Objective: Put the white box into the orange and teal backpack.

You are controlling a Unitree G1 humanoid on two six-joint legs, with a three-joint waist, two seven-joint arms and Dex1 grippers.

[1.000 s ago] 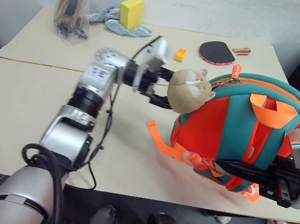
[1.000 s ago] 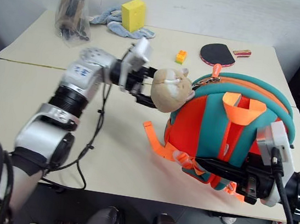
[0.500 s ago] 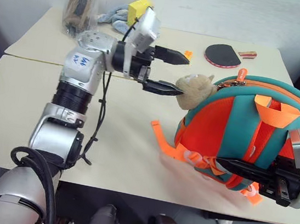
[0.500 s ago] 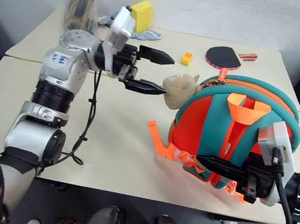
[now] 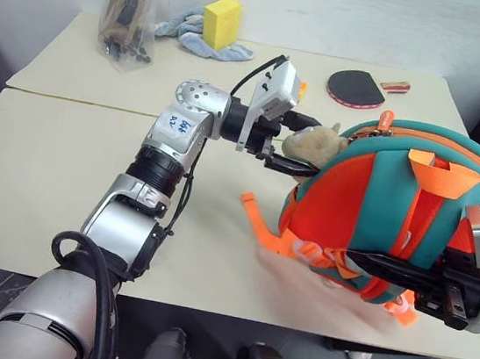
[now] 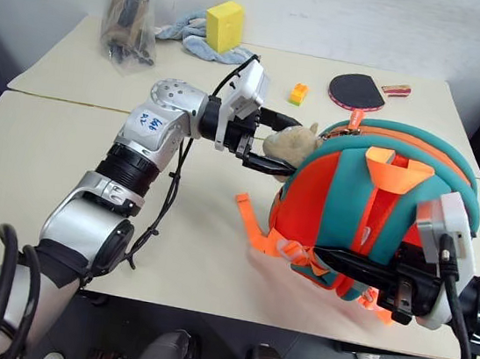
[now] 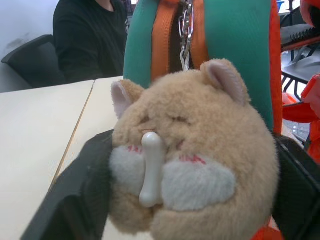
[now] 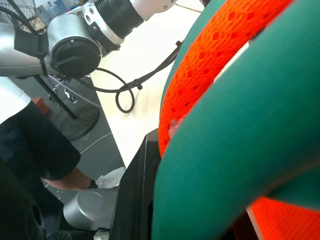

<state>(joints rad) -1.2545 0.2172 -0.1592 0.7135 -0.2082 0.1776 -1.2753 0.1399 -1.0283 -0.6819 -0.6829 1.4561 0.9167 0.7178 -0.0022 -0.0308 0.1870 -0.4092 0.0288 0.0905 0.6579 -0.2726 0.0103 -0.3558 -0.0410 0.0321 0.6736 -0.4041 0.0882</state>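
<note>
One orange and teal backpack (image 5: 387,208) stood propped on edge at the near right corner of the table (image 5: 47,163), with some tabletop between it and the near rim. Whether the white box was already inside, I couldn't tell. The right gripper (image 5: 387,271) was clamped on the bag's lower edge. The left gripper (image 5: 302,145) had its fingers pressed on both sides of the plush charm (image 5: 315,143), not the orange zip pull (image 5: 381,120) beside it. My worry was that tugging the charm would strain its thin chain (image 7: 186,30), or drag the whole bag off that edge.
</note>
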